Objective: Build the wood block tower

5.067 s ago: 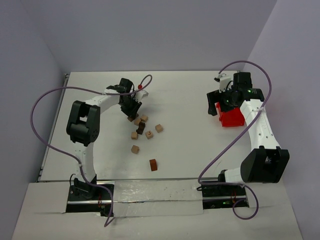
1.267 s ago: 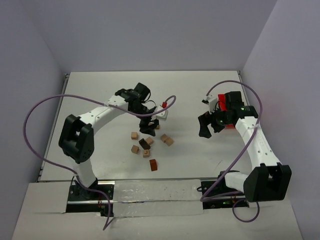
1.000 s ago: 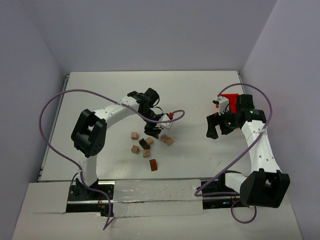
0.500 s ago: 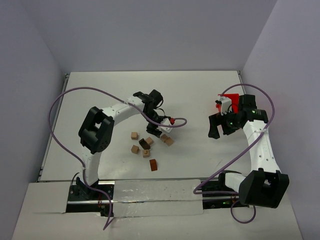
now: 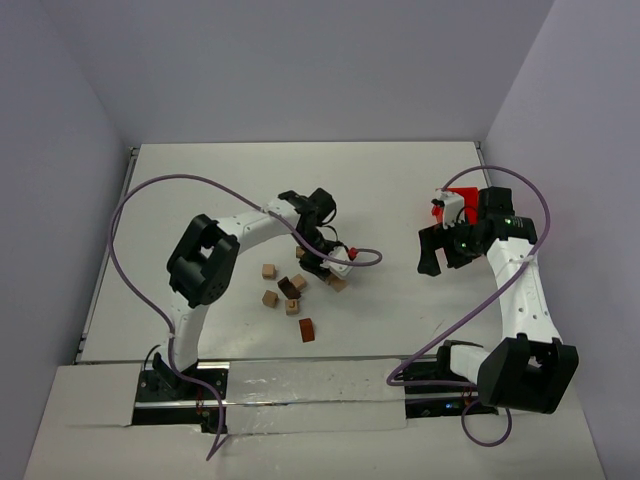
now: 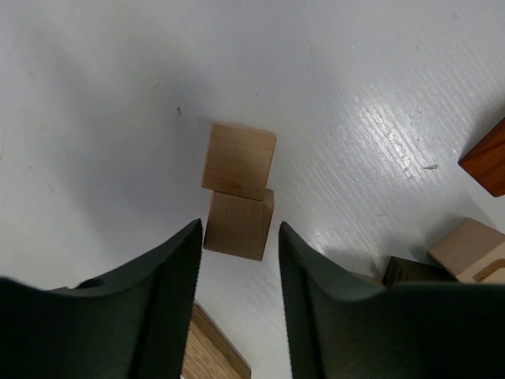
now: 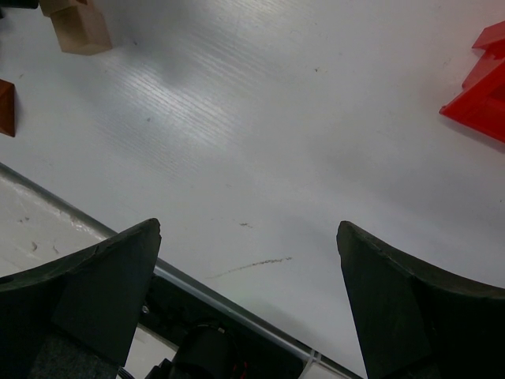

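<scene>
The wood block tower is only loose pieces on the white table: tan cubes (image 5: 268, 271), a dark brown block (image 5: 288, 287) and a reddish-brown block (image 5: 306, 330). My left gripper (image 5: 320, 264) hangs low over the right side of the cluster. In the left wrist view its fingers (image 6: 177, 268) are narrowly apart, with the near end of a tan cube (image 6: 238, 225) between the tips and thin gaps showing on both sides. A second tan cube (image 6: 240, 160) touches that cube's far side. My right gripper (image 5: 432, 256) stands wide open over bare table, holding nothing.
A red plastic bin (image 5: 461, 197) sits behind the right wrist, its corner also in the right wrist view (image 7: 480, 88). A wood-grained piece (image 6: 207, 349) lies under the left fingers. A metal rail (image 7: 237, 298) runs along the table's near edge.
My left gripper has shifted right and nearer over the blocks, and its jaws are wider apart, around the tan cube. The right arm has moved nearer and lower.
</scene>
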Controlling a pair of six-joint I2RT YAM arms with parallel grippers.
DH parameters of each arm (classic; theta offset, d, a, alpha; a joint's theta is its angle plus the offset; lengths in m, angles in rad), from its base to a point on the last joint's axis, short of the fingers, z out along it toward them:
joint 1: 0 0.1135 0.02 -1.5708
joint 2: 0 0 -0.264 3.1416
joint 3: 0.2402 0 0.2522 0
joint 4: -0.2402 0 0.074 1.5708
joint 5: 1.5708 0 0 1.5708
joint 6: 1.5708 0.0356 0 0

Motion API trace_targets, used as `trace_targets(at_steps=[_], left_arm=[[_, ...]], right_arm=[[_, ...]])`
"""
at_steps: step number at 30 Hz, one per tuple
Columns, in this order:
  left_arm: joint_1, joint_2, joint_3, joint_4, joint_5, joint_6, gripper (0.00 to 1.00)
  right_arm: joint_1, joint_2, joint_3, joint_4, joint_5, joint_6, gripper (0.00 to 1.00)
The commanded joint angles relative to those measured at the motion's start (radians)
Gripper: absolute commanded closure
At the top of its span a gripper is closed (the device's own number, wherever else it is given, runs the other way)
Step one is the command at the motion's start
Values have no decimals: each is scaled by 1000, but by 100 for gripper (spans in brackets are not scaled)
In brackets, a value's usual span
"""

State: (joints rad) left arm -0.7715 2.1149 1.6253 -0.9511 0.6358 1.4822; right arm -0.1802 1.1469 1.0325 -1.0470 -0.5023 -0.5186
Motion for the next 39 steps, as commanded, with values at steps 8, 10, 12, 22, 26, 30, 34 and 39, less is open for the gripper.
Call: trace_targets(at_steps=[8,10,12,22,26,30,34,39], left_arm=[[9,-48,3,35,1,-55,84],[28,-102,-13,37,10,-88,89],[53,-149,-26,44,18,-150,93],[196,-288,-102,137,-73,-412,100],[222,-314,-171,266,-132,-508,100],[226,-302,-185,322,-155,-550,100],[227,-267,-167,336,-149,-558,100],[227,-231,-152,353,-146,-563,100]], right_arm=[[-5,-8,50,-7,-7,-6,0],[-5,-1,68,-10,-15,-6,0],[-5,1,82,-10,-23,-7,0],[1,29,109,6,-49,30,0],[4,52,125,13,-46,47,0],[5,69,157,4,-45,46,0],[5,82,174,-2,-40,45,0],[4,90,180,-2,-36,45,0]])
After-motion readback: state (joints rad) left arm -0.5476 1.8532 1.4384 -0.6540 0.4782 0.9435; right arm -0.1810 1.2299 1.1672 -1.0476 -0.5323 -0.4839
